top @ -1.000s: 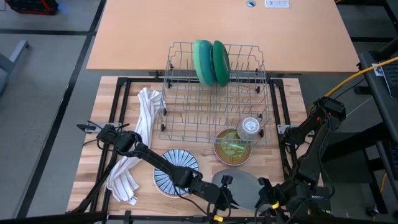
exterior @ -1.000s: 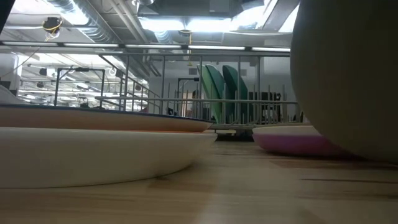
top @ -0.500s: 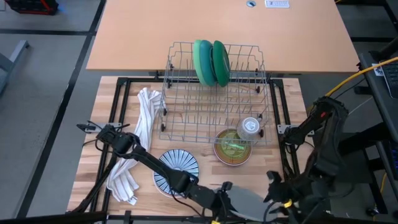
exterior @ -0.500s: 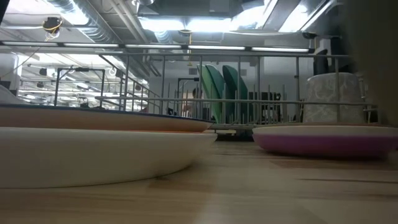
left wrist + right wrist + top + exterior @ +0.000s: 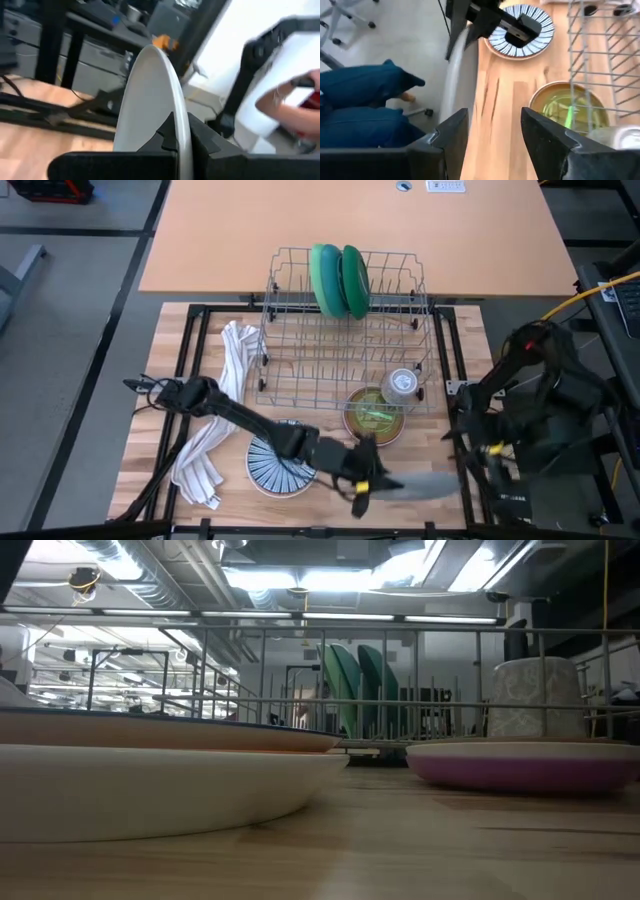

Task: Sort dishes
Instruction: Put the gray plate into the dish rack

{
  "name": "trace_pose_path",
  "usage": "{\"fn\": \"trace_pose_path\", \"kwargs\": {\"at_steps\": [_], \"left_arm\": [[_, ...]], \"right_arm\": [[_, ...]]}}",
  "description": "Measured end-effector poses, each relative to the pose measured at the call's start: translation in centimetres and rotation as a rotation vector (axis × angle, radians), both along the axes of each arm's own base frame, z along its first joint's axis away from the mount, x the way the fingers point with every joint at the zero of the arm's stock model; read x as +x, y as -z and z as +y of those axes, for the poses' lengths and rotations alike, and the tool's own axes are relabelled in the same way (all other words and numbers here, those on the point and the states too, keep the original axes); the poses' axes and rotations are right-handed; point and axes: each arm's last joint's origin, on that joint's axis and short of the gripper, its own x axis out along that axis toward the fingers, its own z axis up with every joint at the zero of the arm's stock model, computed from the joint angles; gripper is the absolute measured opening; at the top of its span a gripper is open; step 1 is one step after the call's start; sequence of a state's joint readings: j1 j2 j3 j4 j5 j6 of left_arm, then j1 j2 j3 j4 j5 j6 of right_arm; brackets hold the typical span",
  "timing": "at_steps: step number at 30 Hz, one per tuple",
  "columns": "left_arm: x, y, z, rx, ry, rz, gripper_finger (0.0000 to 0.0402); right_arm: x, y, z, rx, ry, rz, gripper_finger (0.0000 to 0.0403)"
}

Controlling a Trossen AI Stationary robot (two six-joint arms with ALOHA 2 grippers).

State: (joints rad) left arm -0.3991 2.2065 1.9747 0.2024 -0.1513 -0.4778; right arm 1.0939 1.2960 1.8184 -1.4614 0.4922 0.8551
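Grey and thin, the round plate (image 5: 425,483) hangs edge-on over the wooden table's (image 5: 160,380) near edge in the high view, pinched by the left gripper (image 5: 362,477). That left arm stretches high across the blue-and-white striped plate (image 5: 270,465), with the white striped cloth towel (image 5: 222,405) off to its side. Open wood lies between the grey plate and the wire dish rack (image 5: 345,330), where three green plates (image 5: 338,280) stand upright at the far side. Just at the rack's near corner sit a patterned bowl (image 5: 373,417) and a small patterned cup (image 5: 402,385). The right gripper (image 5: 478,455) hovers over the table's right side, empty.

Low view: a white plate (image 5: 150,780) fills the foreground, a purple dish (image 5: 520,765) beyond it, no arm showing.

Left wrist view: dark fingers (image 5: 172,132) clamped tight on the grey plate's rim, plate upright.

Right wrist view: jaws part open, holding nothing, the grey plate standing ahead.
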Motion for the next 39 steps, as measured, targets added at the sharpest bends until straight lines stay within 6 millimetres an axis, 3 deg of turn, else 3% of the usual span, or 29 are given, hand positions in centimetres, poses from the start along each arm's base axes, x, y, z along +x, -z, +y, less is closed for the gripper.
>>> {"fn": "trace_pose_path", "kwargs": {"at_steps": [8,19,28,33,39], "left_arm": [[0.1,-4.6,7.5,-0.128,-0.139,-0.065,0.0001],[-1.6,-10.0,21.8,-0.190,-0.417,-0.193,0.0001],[-3.1,-9.7,33.1,-0.217,-0.680,-0.224,0.0000],[-3.8,-8.7,37.0,-0.251,-0.823,-0.232,0.0000],[-4.0,-7.4,39.9,-0.326,-0.917,-0.250,0.0000]], "right_arm": [[-2.9,-2.1,-5.9,0.062,0.038,-0.084,0.0186],[-5.7,-3.5,-12.2,0.154,0.171,-0.279,0.0186],[-6.0,-3.7,-13.8,0.092,0.320,-0.418,0.0186],[-5.9,-3.5,-13.9,0.013,0.347,-0.463,0.0186],[-5.9,-2.9,-14.2,-0.068,0.414,-0.530,0.0186]]}}
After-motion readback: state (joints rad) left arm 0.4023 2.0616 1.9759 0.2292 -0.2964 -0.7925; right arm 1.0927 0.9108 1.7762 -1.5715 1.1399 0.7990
